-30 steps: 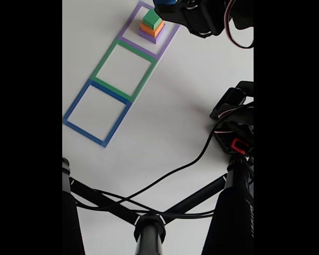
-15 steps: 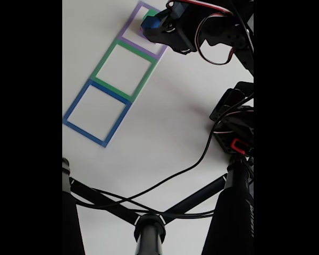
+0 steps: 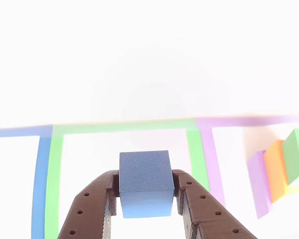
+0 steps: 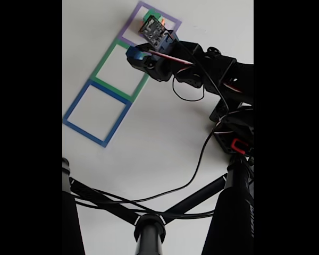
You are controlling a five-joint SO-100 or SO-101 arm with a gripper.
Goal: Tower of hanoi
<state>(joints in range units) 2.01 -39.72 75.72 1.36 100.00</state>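
Note:
My gripper is shut on the small blue cube, which sits squeezed between two brown fingers. Behind the cube lies the flat green square outline. At the right edge stands the rest of the tower: a green block on an orange block on a purple block. In the fixed view the gripper holds the blue cube over the green outline's upper right corner. The arm's wrist hides most of the stack; a bit of the green block shows inside the purple outline.
A blue square outline lies beyond the green one, down-left in the fixed view. The arm's base stands at the right. Black stand legs and a black cable cross the bottom of the white table.
The gripper has carried the blue cube off the stack in the purple outline and moved down-left, to the edge of the green outline. The three stacked blocks have stayed put.

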